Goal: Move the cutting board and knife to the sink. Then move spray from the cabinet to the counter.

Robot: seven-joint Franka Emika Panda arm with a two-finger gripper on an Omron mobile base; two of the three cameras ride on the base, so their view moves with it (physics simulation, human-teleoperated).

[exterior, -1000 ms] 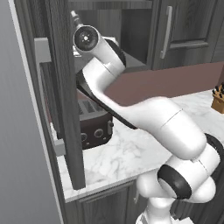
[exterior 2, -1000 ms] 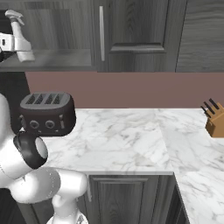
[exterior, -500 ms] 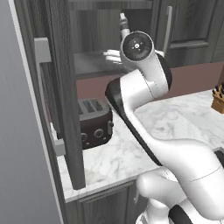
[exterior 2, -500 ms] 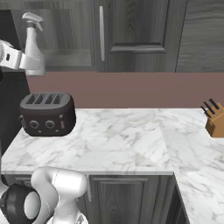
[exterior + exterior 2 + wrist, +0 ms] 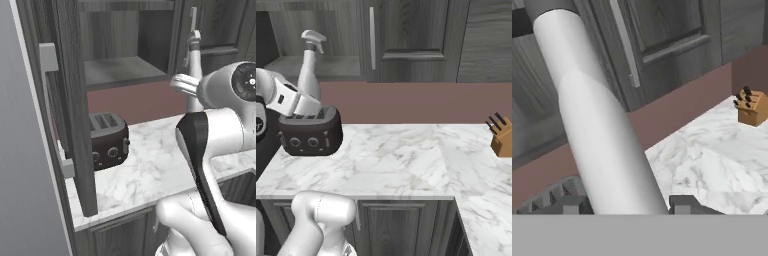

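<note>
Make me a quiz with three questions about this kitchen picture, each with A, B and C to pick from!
1. Where is the spray bottle?
A. Lying in the sink
B. Held up above the toaster
C. Standing beside the knife block

2. What colour is the toaster?
A. Black
B. Red
C. Yellow

3. What is the end effector doing?
A. Hanging open with nothing in it
B. Pushing the cabinet door
C. Gripping the spray bottle

Answers: 1 B, the bottle hangs over the toaster in the right base view. 2 A, its body is black. 3 C, the hand view shows the fingertips on either side of the bottle.
</note>
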